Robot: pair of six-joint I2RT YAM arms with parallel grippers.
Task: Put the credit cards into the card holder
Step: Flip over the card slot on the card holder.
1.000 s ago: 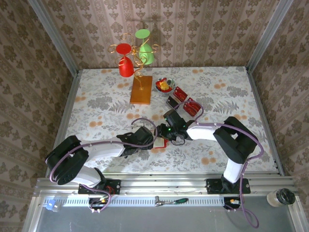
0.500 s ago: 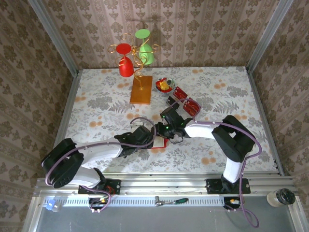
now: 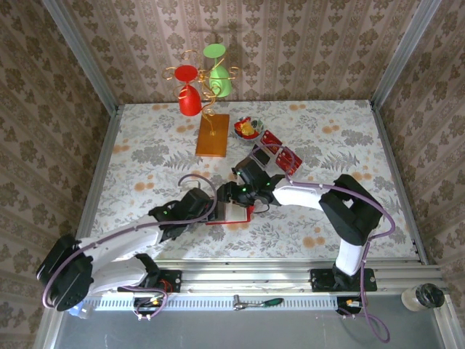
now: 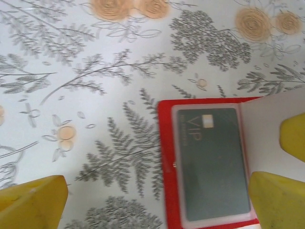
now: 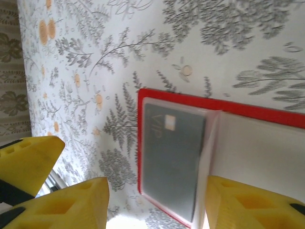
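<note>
The card holder point(image 3: 234, 213) lies open on the flowered cloth, red rim round a pale inside. In the left wrist view its clear sleeve point(image 4: 212, 164) holds a grey-looking credit card with gold "VIP"; the pale flap point(image 4: 269, 124) lifts at the right. My left gripper point(image 4: 155, 205) is open wide, one finger on each side of that sleeve. My right gripper point(image 5: 157, 205) also stands open astride the same card point(image 5: 174, 157), one finger point(image 5: 252, 205) over the pale flap point(image 5: 262, 148). Both grippers meet over the holder: left point(image 3: 215, 209), right point(image 3: 234, 193). More credit cards point(image 3: 272, 141) point(image 3: 289, 160) lie at the back right.
A wire stand point(image 3: 203, 83) with a red and a green cup rises from an orange base point(image 3: 212, 134) at the back. A small bowl point(image 3: 247, 129) sits next to it. A dark card point(image 3: 259, 154) lies by the red ones. Patterned walls close in the table.
The open card holder now shows more of its pale inside. My right gripper has shifted left and its jaws have widened. The left arm has drawn back, its elbow swinging down and left.
</note>
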